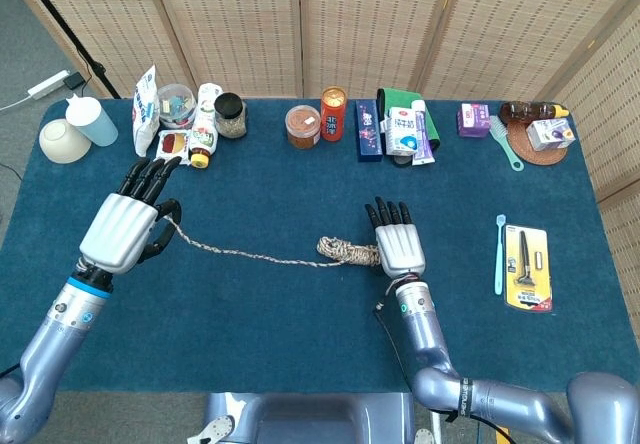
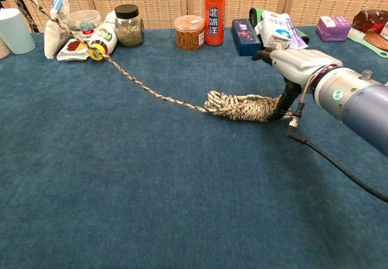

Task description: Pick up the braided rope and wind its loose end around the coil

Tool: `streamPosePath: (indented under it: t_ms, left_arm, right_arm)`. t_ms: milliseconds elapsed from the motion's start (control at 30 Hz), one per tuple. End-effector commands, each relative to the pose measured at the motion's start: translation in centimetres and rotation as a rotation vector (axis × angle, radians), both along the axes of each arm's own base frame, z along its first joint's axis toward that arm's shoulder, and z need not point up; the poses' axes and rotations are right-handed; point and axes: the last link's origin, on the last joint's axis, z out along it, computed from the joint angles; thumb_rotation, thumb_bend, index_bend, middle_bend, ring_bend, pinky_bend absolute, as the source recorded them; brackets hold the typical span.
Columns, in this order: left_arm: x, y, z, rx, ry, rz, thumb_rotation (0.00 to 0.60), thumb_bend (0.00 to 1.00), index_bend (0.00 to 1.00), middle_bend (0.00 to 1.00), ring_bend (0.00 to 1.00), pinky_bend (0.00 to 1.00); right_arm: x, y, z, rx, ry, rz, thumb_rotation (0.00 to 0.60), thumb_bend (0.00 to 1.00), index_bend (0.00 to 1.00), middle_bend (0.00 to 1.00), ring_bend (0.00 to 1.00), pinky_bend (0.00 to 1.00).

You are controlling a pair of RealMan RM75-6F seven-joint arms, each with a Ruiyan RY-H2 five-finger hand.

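Braided rope (image 1: pixel 262 257): my left hand (image 1: pixel 124 230) pinches its loose end, seen only from head; right hand (image 2: pixel 293 69) touches coil (image 2: pixel 242 106), plainest from chest.

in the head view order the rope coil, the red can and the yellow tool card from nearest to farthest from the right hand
From the right hand:
1. Rope coil, just to its left, at the fingers.
2. Red can, in the back row, up and left of the hand.
3. Yellow tool card, far off to the right near the table's edge.
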Motion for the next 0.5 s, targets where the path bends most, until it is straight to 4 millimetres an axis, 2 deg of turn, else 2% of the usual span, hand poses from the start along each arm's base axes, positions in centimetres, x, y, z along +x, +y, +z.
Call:
streamPosePath:
  t_ms: [33, 200, 300, 433, 500]
  left_arm:
    - [0.1, 0.0, 0.1, 0.003, 0.0, 0.0, 0.6, 0.43, 0.6, 0.0, 0.0, 0.0]
    - [0.0, -0.2, 0.2, 0.003, -0.002, 0.003, 0.6, 0.43, 0.6, 0.0, 0.0, 0.0]
    - [-0.2, -0.1, 0.3, 0.009, 0.0, 0.007, 0.6, 0.43, 0.6, 0.0, 0.0, 0.0]
    - [-0.4, 0.1, 0.6, 0.014, -0.003, 0.016, 0.6, 0.43, 0.6, 0.0, 0.0, 0.0]
    - [-0.5, 0.2, 0.6, 0.014, -0.004, 0.018, 0.6, 0.43, 0.6, 0.0, 0.0, 0.0]
  right_arm:
    - [0.5, -0.4, 0.2, 0.018, -0.008, 0.007, 0.6, 0.0, 0.01, 0.0, 0.0, 0.0]
    - [0.1, -1.0, -0.4, 0.026, 0.014, -0.022, 0.6, 0.0, 0.07, 0.0, 0.0, 0.0]
    - [-0.4, -1.3, -0.8, 0.038, 0.02, -0.055, 0.6, 0.0, 0.13, 0.06, 0.01, 0.02]
    - [-0.8, -1.3, -1.1, 0.058, -0.022, -0.077, 0.6, 0.0, 0.24, 0.18, 0.11, 0.21]
    - [-0.8, -1.4, -1.2, 0.057, -0.039, -0.075, 0.6, 0.04, 0.29, 0.23, 0.16, 0.3]
